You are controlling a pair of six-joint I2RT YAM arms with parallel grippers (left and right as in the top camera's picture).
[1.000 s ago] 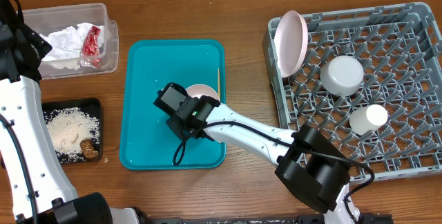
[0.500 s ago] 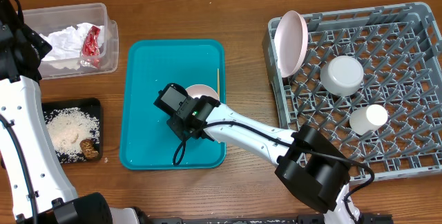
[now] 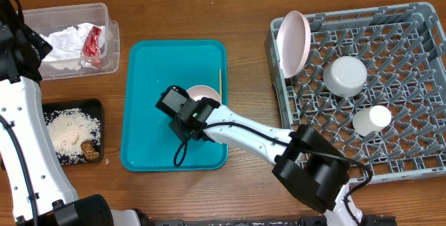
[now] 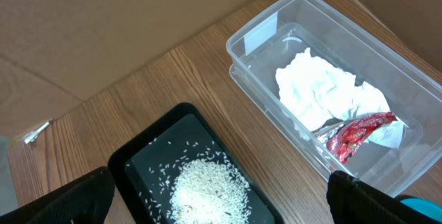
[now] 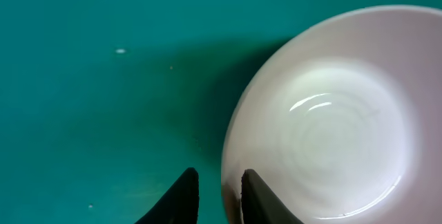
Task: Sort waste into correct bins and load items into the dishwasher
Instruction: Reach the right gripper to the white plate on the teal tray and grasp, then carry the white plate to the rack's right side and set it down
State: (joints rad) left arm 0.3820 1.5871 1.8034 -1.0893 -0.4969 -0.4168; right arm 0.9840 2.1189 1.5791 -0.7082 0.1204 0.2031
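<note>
Landmark: teal tray (image 3: 150, 65), mid-table.

- Right gripper (image 5: 219, 177): over the tray's centre, at the pink bowl (image 3: 207, 95). Jaws narrow, one finger outside the rim, one inside. They appear to pinch the rim, but the wrist view does not show whether the tips touch it, so contact is not certain.
- Pink bowl: on the tray, right of its middle, mouth up, inside bare and glossy.
- Stick (image 3: 221, 81): lies lengthwise along the tray's right edge, just beside the bowl.
- Left gripper (image 4: 217, 200): well left of the tray, above the two bins. Jaws wide apart, nothing between them.
- Tub (image 3: 111, 44): left of the tray's top corner. Holds the napkin (image 3: 64, 41) and the red wrapper (image 3: 93, 42), the wrapper on the side nearer the tray.
- Black tray (image 3: 73, 104): left of the teal tray's lower half, apart from it. Rice (image 3: 68, 132) heaped in the middle, brown lump (image 3: 89, 149) at the corner nearest the teal tray.
- Rack (image 3: 418, 163): right of the teal tray, bare wood between them. Plate (image 3: 294, 42) stands on edge at the rack's far-left corner. White bowl (image 3: 345, 76) upside down beside it. Cup (image 3: 371, 119) further in, toward the rack's middle.
</note>
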